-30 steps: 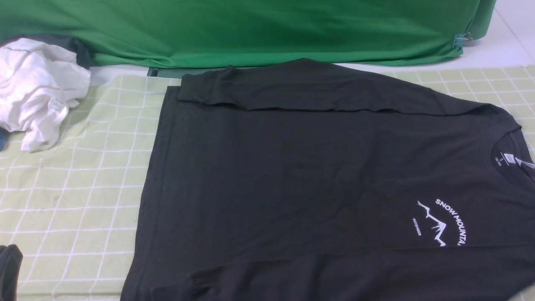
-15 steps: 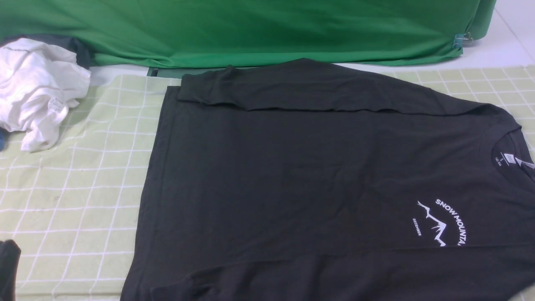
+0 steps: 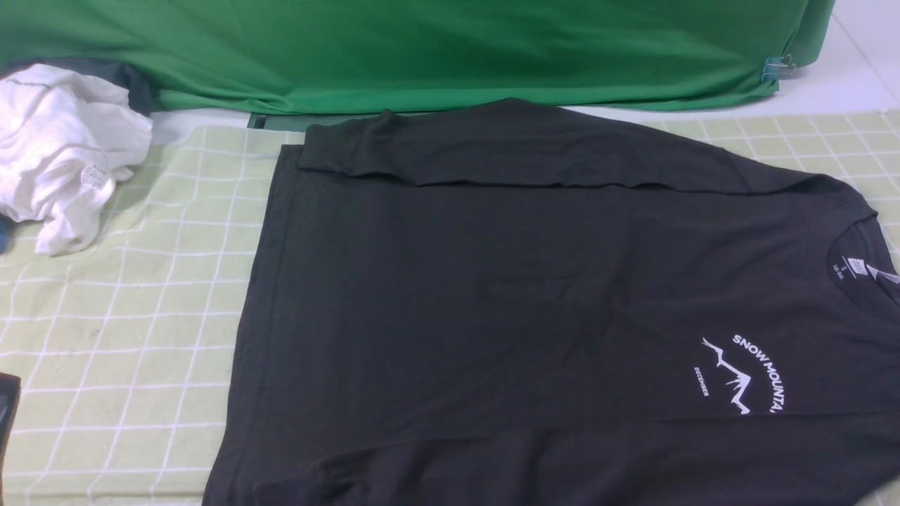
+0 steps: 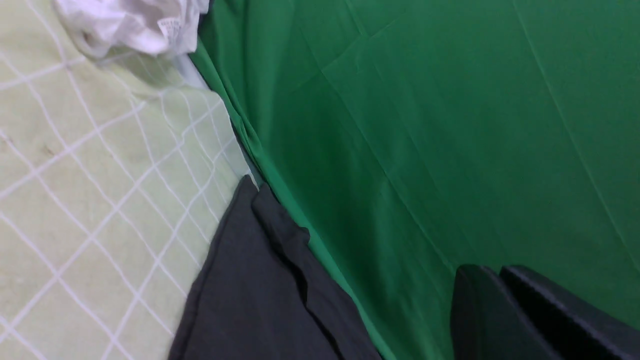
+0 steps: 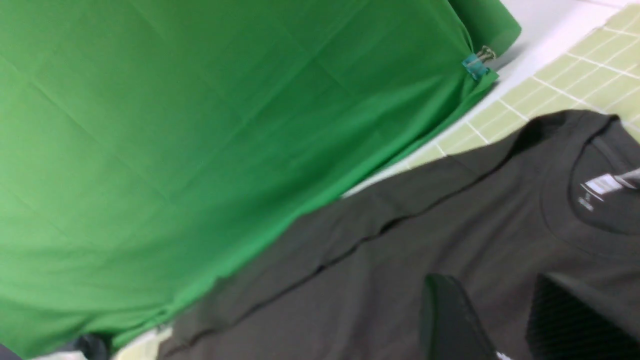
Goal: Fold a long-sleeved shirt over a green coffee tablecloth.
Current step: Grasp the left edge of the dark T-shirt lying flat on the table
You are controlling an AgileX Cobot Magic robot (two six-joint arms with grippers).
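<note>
Front view. The large black cotton long-sleeved shirt [image 3: 492,295] lies flat across the middle and right of the pale yellow-green tablecloth with thin white grid lines [image 3: 126,302]. Its round neck is toward the right edge and its hem toward the left. The far sleeve is folded in along the far side of the body. The white "SNOW MOUNTAIN" mountain print [image 3: 745,376] sits near the right end. The shirt's near side and neck run out of frame. Open gridded cloth lies to the left of the hem. A crumpled white garment with a small label [image 3: 60,147] rests on the far-left corner, well apart from the shirt. A plain bright green cloth [image 3: 422,49] hangs along the far edge, pinned at its right end by a small blue binder clip [image 3: 773,69]. The shirt's folded far sleeve reaches it.

Left wrist view. The left gripper [image 4: 495,272] shows two dark, matte fingers side by side with no gap visible and nothing between them. It is in the air before the green cloth, clear of the shirt's hem corner and sleeve cuff.

Right wrist view. The right gripper [image 5: 492,285] has its fingers spread, with smooth black fabric visible in the gap and nothing gripped. It is above the shirt's upper body near the neckline.
</note>
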